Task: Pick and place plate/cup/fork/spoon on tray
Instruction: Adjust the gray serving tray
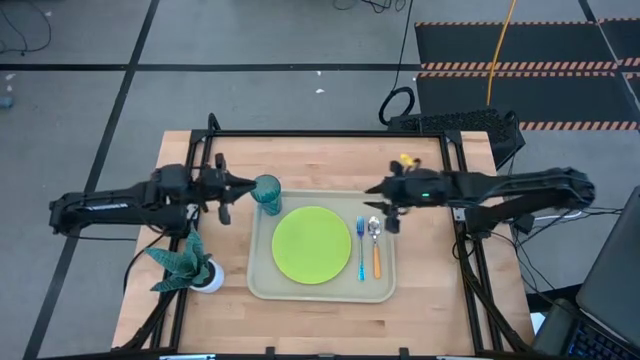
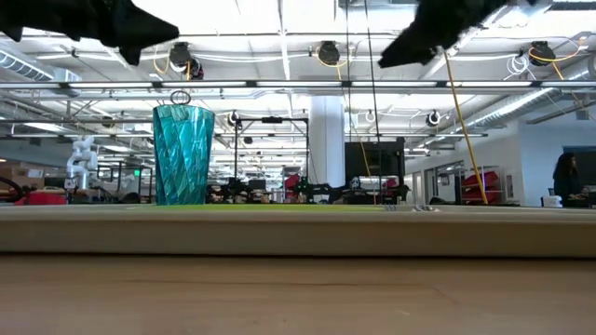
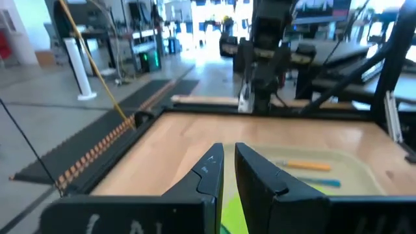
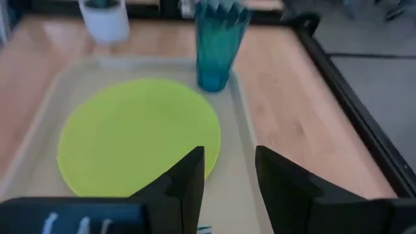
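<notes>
The beige tray (image 1: 260,280) lies mid-table with the lime-green plate (image 1: 312,244) flat on it. To the plate's right lie the blue-handled fork (image 1: 361,250) and the orange-handled spoon (image 1: 376,250), side by side. The teal cup (image 1: 267,192) stands upright in the tray's far left corner. My left gripper (image 1: 247,186) hovers just left of the cup and above its rim, fingers a narrow gap apart and empty. My right gripper (image 1: 372,189) hangs above the tray's far right corner, open and empty, tipped down toward the plate (image 4: 140,133).
A teal leafy plant in a white pot (image 1: 190,268) stands on the table left of the tray's near left corner. A small yellow object (image 1: 406,159) is on my right arm, at its gripper. Bare wood (image 1: 320,165) runs along the far side, behind the tray.
</notes>
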You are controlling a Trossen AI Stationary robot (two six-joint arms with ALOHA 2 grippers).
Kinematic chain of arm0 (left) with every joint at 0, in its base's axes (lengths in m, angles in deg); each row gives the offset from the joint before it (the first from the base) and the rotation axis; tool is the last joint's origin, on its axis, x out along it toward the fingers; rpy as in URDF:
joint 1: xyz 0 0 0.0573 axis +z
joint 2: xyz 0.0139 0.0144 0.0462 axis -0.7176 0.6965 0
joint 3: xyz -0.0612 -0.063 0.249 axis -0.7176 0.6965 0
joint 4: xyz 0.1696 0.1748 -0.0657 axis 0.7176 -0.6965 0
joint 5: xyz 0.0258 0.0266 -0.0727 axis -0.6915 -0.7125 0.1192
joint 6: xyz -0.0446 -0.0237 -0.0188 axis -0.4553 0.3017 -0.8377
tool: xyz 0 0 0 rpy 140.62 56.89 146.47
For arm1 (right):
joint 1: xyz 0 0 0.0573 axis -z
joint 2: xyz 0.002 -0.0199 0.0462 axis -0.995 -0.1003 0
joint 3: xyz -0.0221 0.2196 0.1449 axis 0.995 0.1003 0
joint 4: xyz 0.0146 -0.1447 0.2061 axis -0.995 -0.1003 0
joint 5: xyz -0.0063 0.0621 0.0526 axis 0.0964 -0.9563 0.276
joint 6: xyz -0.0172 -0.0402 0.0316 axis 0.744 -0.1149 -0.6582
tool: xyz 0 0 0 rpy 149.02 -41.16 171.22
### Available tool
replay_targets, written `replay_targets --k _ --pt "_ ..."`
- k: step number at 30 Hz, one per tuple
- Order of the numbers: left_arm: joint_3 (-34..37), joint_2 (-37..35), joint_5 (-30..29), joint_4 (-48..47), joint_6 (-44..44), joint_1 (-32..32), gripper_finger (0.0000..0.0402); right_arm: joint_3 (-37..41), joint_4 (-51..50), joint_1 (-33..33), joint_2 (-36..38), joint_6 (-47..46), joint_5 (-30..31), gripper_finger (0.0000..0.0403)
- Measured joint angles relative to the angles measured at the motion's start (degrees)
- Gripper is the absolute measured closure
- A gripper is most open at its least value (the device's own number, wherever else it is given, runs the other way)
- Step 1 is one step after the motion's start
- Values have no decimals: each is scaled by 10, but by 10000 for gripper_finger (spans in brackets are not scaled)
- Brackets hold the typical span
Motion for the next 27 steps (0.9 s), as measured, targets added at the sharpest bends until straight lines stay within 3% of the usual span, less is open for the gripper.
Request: replay_targets --k 4,9,17,24,27 --pt "0 -29 0 -9 -2 0 360 91 50 -2 91 -53 -1 271" --pt "0 -37 -20 -12 -2 0 360 138 3 -16 133 -126 0 271" --pt "0 -35 -35 -23 -14 0 360 139 -146 -19 79 -225 -25 271" --pt "0 -24 -36 -115 -50 0 360 139 -154 -32 12 -187 -23 271" --pt "0 -9 -37 -149 -74 0 360 138 -143 -32 -18 -177 26 271"
